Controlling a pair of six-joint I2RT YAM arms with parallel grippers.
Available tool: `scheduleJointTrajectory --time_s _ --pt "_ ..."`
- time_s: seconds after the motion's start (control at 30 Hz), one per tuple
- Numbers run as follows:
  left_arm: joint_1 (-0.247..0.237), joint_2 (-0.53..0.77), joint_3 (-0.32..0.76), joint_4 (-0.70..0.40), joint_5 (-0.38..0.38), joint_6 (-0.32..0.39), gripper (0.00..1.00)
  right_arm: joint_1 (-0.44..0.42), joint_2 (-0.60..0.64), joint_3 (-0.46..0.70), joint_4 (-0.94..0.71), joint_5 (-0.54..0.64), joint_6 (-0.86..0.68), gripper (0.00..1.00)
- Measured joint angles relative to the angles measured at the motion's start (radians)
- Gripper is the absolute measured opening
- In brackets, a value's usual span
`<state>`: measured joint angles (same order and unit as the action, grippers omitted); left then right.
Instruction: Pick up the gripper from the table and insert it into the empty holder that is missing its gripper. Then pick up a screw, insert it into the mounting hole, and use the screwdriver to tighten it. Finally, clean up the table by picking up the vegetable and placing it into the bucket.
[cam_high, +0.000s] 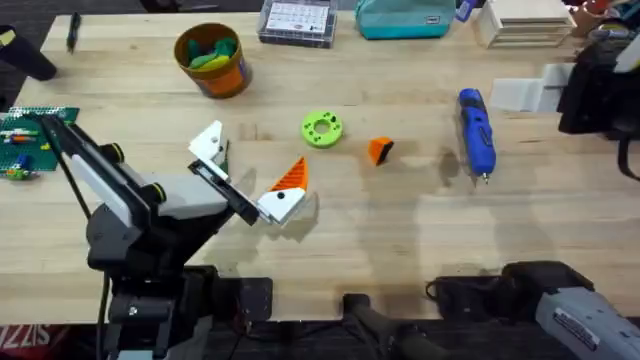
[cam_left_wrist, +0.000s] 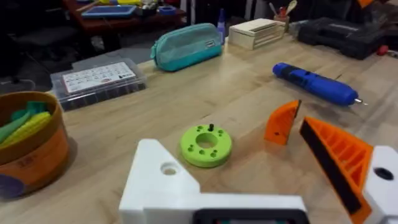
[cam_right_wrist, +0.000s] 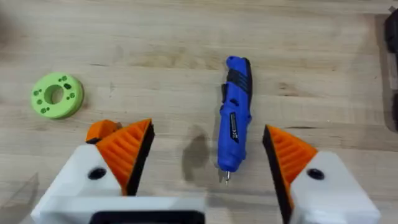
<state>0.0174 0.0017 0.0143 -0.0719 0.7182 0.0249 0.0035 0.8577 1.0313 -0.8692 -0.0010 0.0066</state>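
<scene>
At the upper left of the overhead frame stood the orange, yellow-rimmed bucket (cam_high: 212, 60) on the desk (cam_high: 400, 220). Lower left, the left pincer (cam_high: 250, 172) was spread wide, one finger lacking its orange pad. The small orange wedge gripper (cam_high: 380, 150) lay mid-frame, beside the lime ring disc (cam_high: 322, 128). Right of it lay the blue screwdriver (cam_high: 476, 133), under the released right pincer (cam_right_wrist: 208, 155).

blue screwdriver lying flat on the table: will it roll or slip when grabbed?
The screwdriver has a rounded body lying on its side on the table, so a sideways nudge may roll it. The dark grip patches probably help friction. Its thin bit points toward the right tool, which is open astride it, so a mid-body pinch seems safest.
</scene>
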Motion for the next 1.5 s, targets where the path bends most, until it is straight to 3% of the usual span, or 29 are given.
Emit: scheduleJointTrajectory --time_s 0.6,0.77,1.17,1.5 --pt "0.000 0.000 0.000 -0.041 0.337 -0.036 0.985 0.000 0.000 0.000 -0.018 -0.004 0.000 0.993" --pt "0.000 0.000 0.000 -0.051 0.402 -0.037 0.985 0.020 0.022 0.002 -0.026 -0.095 -0.008 0.986" --pt "0.000 0.000 0.000 -0.056 0.436 -0.041 0.985 0.315 0.362 0.104 -0.058 -0.183 -0.013 0.959" --pt "0.000 0.000 0.000 -0.056 0.438 -0.041 0.985 0.494 0.605 0.176 -0.069 -0.103 -0.038 0.993"
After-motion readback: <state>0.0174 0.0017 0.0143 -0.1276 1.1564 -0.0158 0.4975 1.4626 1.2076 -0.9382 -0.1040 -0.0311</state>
